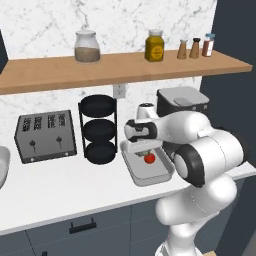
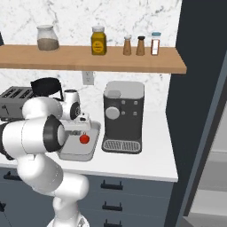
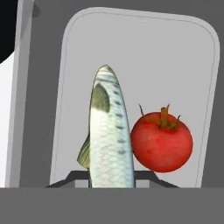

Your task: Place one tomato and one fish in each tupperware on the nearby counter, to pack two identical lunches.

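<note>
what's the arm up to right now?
The arm holds a fish between its shut fingers, right over a grey tupperware tray on the white counter. One tomato already sits in that tray, just beside the fish. The fish is not yet released, so this lunch is one drop short. A toaster and a coffee machine flank the spot.

The arm is bending forward and low. The gripper (image 3: 111, 175) is pointing downward, its 2 fingers clamping the fish (image 3: 109, 131).
</note>
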